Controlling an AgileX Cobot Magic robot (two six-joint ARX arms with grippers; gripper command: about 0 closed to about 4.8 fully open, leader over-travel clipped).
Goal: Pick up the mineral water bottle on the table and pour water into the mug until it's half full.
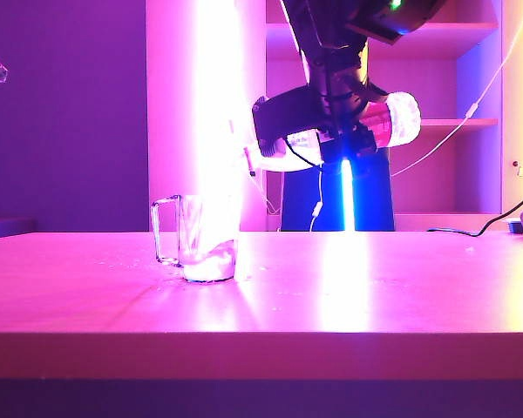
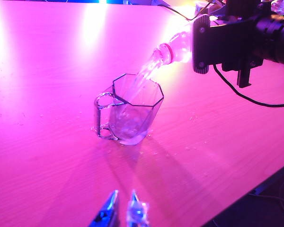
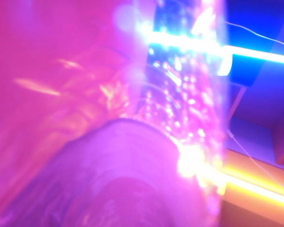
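- Now pouring: my right gripper (image 2: 217, 45) is clamped around the mineral water bottle (image 1: 392, 120), tipped near level above the table (image 1: 375, 296), neck down toward the mug (image 2: 132, 113).
- Water (image 2: 144, 78) streams from the neck into the mug; some already sits at the bottom, I judge under half.
- Droplets beside the mug: hold the tilt steady, keep the stream inside the rim, right the bottle at half.
- My left gripper (image 2: 123, 210) hangs near the mug, empty, jaws slightly parted.
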